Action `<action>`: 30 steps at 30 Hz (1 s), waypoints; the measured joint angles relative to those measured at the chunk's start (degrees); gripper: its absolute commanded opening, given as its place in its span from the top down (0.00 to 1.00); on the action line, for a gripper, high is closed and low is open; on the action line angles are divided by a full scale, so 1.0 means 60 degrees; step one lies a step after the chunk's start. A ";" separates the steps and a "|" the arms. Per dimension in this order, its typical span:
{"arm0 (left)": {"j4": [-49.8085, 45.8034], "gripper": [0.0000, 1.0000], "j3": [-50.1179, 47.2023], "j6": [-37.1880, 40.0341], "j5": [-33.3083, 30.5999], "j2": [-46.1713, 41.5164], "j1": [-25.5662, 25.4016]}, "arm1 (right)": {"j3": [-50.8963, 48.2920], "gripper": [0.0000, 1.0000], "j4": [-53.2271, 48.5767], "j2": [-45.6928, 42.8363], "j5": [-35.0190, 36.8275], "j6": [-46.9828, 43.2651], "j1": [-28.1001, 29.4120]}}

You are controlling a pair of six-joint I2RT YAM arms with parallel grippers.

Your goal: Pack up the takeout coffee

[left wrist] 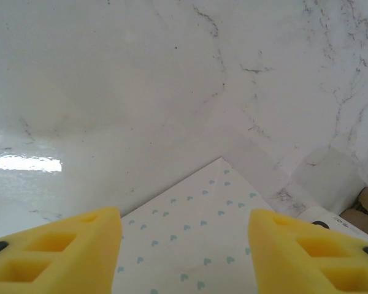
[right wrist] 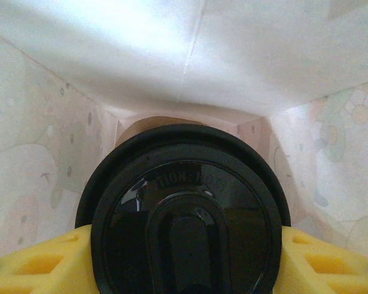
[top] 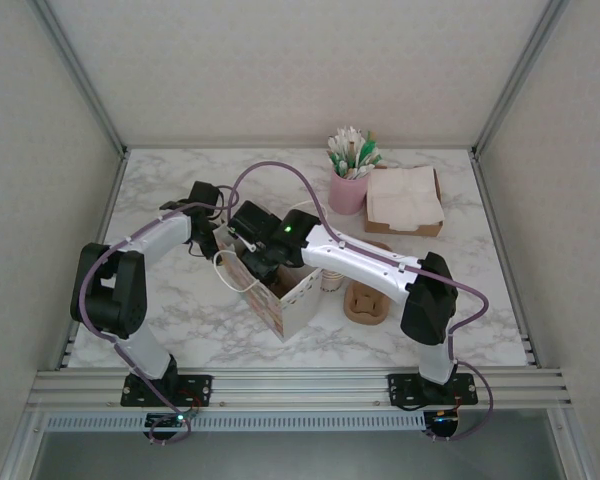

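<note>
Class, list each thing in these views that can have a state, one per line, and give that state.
takeout coffee: lid on, down inside the bag.
paper bag: standing, mouth open.
right gripper: shut on the takeout coffee.
left gripper: open, a bag wall showing between its fingers.
pink cup: upright, full of sticks.
napkin box: open, holding napkins.
</note>
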 measured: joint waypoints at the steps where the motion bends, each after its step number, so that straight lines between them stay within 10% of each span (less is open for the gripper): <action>1: -0.0007 0.43 0.0007 0.0000 -0.0018 0.0000 0.0000 | 0.0029 0.54 0.0004 0.0000 -0.0004 0.0029 0.0000; 30: -0.0062 0.43 0.0040 0.0000 -0.0055 0.0127 0.0000 | -0.0616 0.56 0.0601 0.0018 -0.0572 0.0350 -0.0124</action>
